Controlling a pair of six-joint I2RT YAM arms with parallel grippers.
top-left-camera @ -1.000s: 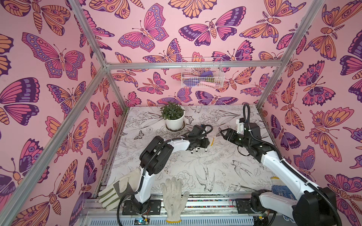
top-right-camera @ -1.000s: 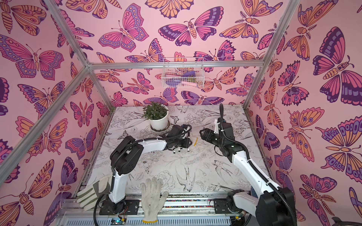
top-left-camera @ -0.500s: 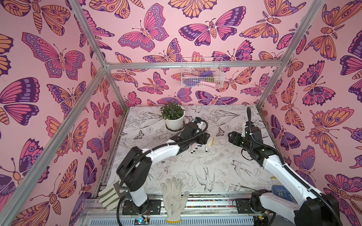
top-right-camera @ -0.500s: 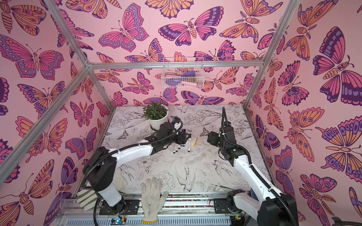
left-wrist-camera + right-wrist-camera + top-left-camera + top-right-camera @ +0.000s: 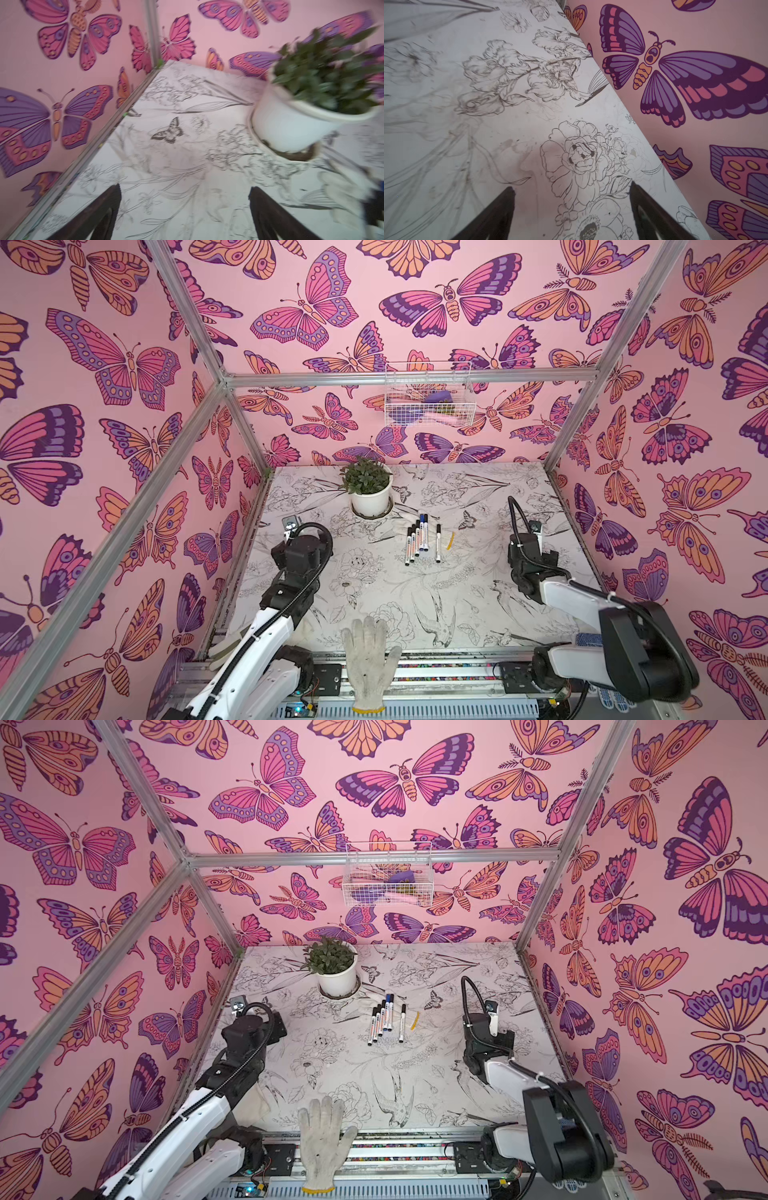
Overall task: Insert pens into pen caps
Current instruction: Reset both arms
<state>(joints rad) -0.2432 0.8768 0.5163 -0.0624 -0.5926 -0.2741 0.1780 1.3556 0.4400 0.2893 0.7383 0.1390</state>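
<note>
Our left gripper point(image 5: 185, 187) and right gripper point(image 5: 571, 186) gape empty; pens point(image 5: 419, 541) by the plant pot point(image 5: 371, 499) seem capped, so we should steer clear.

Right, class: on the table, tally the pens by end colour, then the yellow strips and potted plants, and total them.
Black-ended pens: 5
Blue-ended pen: 1
Yellow strip: 1
Potted plant: 1
Total: 8
</note>
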